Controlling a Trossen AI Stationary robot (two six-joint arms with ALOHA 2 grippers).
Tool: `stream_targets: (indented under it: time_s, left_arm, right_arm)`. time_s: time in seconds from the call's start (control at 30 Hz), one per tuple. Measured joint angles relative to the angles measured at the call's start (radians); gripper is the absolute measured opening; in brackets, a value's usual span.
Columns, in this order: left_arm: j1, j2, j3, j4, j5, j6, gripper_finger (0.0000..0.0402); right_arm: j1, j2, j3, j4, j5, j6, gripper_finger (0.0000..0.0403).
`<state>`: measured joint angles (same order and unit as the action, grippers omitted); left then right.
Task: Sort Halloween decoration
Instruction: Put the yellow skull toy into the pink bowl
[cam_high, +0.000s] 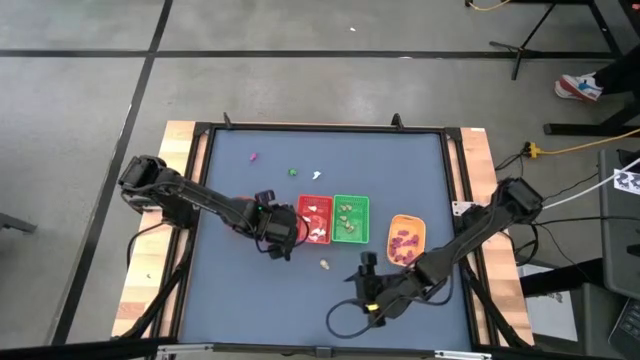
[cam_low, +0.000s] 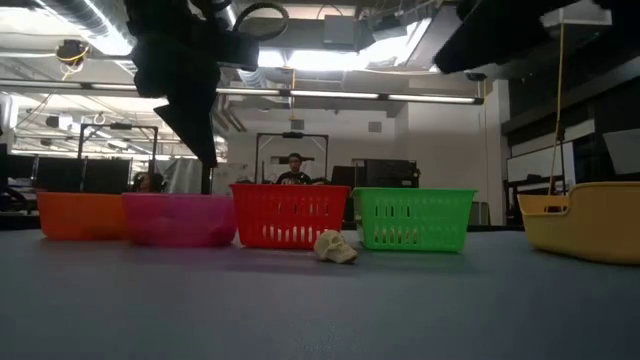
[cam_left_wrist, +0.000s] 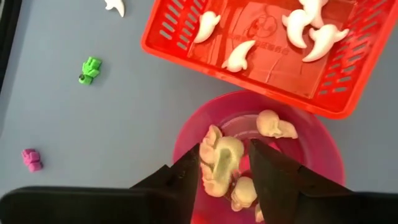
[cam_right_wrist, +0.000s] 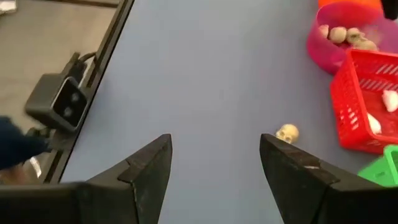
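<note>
My left gripper (cam_left_wrist: 224, 177) hangs over the pink bowl (cam_left_wrist: 311, 155), opening, with a cream-yellow trinket (cam_left_wrist: 219, 163) let go; in the high view the left gripper (cam_high: 279, 230) stands just left of the red tray (cam_high: 315, 221). More cream pieces lie in the bowl. White trinkets (cam_left_wrist: 308, 28) lie in the red tray. One cream skull (cam_high: 326, 265) rests on the mat, also seen from the right wrist as the skull (cam_right_wrist: 287, 132). Loose magenta (cam_high: 253, 157), green (cam_high: 293, 172) and white (cam_high: 317, 176) trinkets lie farther back. My right gripper (cam_right_wrist: 214, 168) moves, open, near the near edge. My left gripper holds no trinket between its parted fingers, which point down from above. The cream-yellow piece lies with the other cream pieces in the pink bowl.
The green tray (cam_high: 350, 220) holds pale pieces, and the yellow-orange tray (cam_high: 406, 240) holds magenta ones. An orange bowl (cam_low: 80, 215) stands beside the pink bowl (cam_low: 180, 220). The low camera (cam_right_wrist: 59, 99) sits at the mat's near edge. A person (cam_low: 294, 168) shows in the room behind.
</note>
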<state>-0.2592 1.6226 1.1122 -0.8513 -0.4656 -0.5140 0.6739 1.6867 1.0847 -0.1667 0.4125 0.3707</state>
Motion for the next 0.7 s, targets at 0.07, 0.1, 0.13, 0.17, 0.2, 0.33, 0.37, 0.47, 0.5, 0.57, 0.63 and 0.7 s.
stream_targets:
  time_s: [0.07,0.1,0.13,0.17,0.2,0.33,0.37,0.47,0.5,0.57,0.63,0.7]
  left_arm:
    - [0.000,0.000,0.000,-0.001,0.000,-0.001,0.0133]
    - [0.000,0.000,0.000,-0.001,0.000,-0.001,0.0138]
    - [0.000,0.000,0.000,-0.001,0.000,-0.001,0.0143]
    - [0.000,0.000,0.000,-0.001,0.000,-0.001,0.0148]
    - [0.000,0.000,0.000,-0.001,0.000,-0.002,0.0151]
    - [0.000,0.000,0.000,-0.001,0.000,-0.003,0.0158]
    - [0.000,0.000,0.000,-0.001,0.000,-0.003,0.0158]
    - [0.000,0.000,0.000,-0.001,0.000,-0.003,0.0159]
    - [0.000,0.000,0.000,-0.001,0.000,-0.003,0.0159]
    - [0.000,0.000,0.001,-0.001,0.000,-0.003,0.0159]
    - [0.000,0.000,0.001,-0.001,0.000,-0.003,0.0159]
    - [0.000,0.000,0.001,-0.001,0.000,-0.003,0.0159]
  right_arm:
    - [0.000,0.029,0.000,0.041,0.028,0.000,0.0244]
    - [0.000,0.043,0.000,0.061,0.050,0.000,0.0244]
    - [0.000,0.055,0.000,0.081,0.075,0.001,0.0244]
    - [0.000,0.068,0.000,0.098,0.101,0.010,0.0244]
    - [0.000,0.079,0.000,0.112,0.125,0.032,0.0244]
    - [-0.009,0.119,0.000,0.143,0.214,0.179,0.0243]
    - [-0.012,0.129,0.000,0.147,0.225,0.212,0.0243]
    - [-0.022,0.166,0.000,0.167,0.233,0.300,0.0243]
    - [-0.024,0.179,0.000,0.174,0.234,0.322,0.0243]
    - [-0.033,0.207,0.000,0.188,0.243,0.357,0.0243]
    - [-0.036,0.233,0.000,0.198,0.246,0.386,0.0243]
    - [-0.045,0.260,0.000,0.210,0.256,0.414,0.0243]
